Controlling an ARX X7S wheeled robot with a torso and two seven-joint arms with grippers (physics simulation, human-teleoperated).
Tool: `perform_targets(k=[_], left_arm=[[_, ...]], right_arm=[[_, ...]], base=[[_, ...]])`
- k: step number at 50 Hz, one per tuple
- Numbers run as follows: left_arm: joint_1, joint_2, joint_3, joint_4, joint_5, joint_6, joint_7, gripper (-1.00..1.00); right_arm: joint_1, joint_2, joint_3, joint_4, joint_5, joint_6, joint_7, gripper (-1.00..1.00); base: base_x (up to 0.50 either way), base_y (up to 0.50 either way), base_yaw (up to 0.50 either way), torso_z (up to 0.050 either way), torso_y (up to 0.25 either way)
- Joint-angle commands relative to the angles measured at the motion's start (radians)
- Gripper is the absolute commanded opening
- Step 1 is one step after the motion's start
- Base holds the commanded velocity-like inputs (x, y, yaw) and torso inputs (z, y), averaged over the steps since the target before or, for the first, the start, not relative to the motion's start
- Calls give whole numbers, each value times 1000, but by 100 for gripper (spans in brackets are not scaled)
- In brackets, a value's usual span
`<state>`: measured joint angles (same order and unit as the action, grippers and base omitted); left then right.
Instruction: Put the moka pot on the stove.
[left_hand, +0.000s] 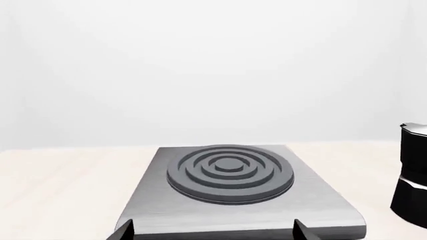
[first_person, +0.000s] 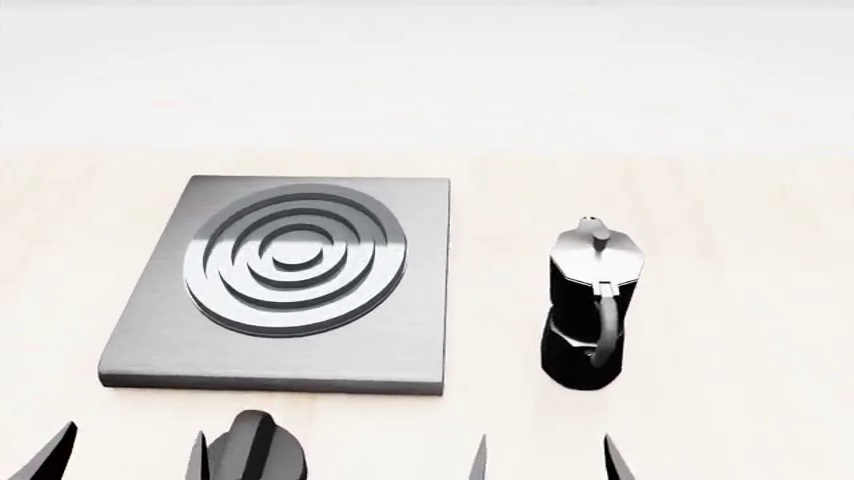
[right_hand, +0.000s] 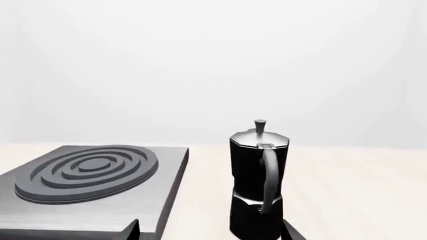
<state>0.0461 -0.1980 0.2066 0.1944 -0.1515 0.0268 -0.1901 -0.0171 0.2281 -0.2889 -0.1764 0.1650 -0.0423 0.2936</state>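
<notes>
Both arms sitting low at near table edge. Left gripper (first_person: 131, 450) gaping wide, empty, w/ stove (first_person: 287, 285) ahead. Right gripper (first_person: 545, 458) also spread wide, holding nothing, pointing at moka pot (first_person: 587, 310), which is standing upright just right of stove, handle facing robot.

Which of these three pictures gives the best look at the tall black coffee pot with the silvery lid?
The right wrist view: the tall faceted black moka pot shows nearly whole, side-on, handle facing the camera. The head view shows it from above; the left wrist view catches only an edge.
</notes>
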Motion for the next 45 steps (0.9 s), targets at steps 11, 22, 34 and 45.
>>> perform_targets(k=[11,22,34,45], left_arm=[[-7,-12,13,-10,-13,-3,-10,100],[-7,-18,22,-11,-16,1,-15,100],[-8,-23,28,-20,-20,10,-21,100],[-9,-30,33,-4,-30,-1,-26,100]], right_arm=[[7,2,-17,15,11,-10,3,100],[3,6,-21,12,15,-16,8,100],[6,11,-27,10,20,-18,11,100],[2,14,-37,2,18,-20,17,100]], base=[[0,105,0,0,0],[0,107,0,0,0],[0,108,0,0,0],[0,109,0,0,0]])
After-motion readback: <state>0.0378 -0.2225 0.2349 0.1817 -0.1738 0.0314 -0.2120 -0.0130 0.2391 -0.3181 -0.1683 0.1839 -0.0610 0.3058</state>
